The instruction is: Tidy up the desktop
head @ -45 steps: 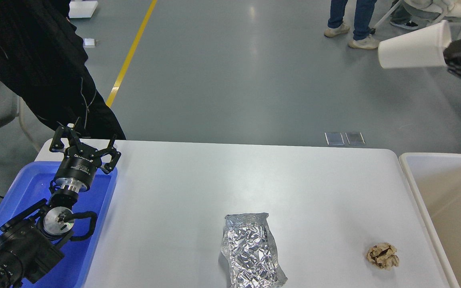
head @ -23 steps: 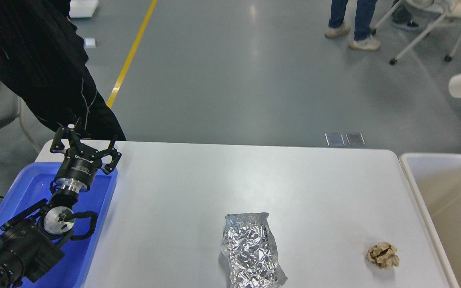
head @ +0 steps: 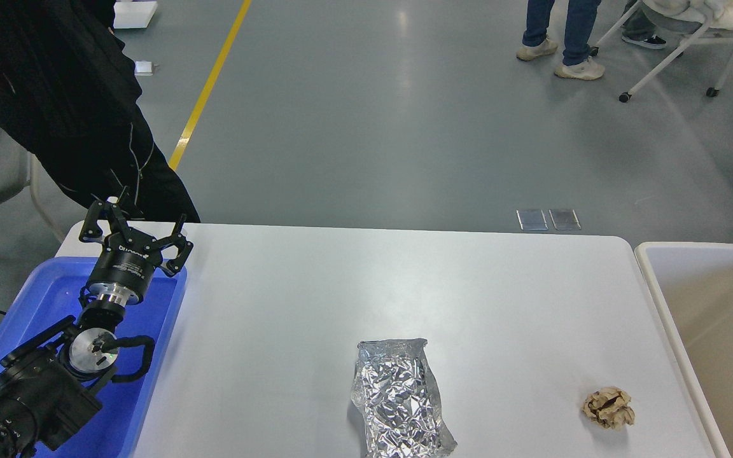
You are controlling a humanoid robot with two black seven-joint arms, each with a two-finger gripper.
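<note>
The white desktop [head: 366, 286] fills the lower middle of the head view. A crumpled silver foil bag [head: 398, 401] lies on it near the front centre. A small crumpled brown paper ball [head: 608, 407] lies at the front right. My left gripper [head: 137, 219] is open and empty, held above the far end of the blue tray [head: 42, 299] at the desktop's left edge. My right gripper is out of view.
A beige-white bin [head: 710, 305] stands against the desktop's right edge. A person in black [head: 67, 108] stands behind the far left corner. Other people's legs [head: 560, 38] and a wheeled chair [head: 678, 44] are on the grey floor beyond.
My right gripper, holding a white paper cup at the upper right, moved right and left the view. The left arm and the items on the desktop have not moved.
</note>
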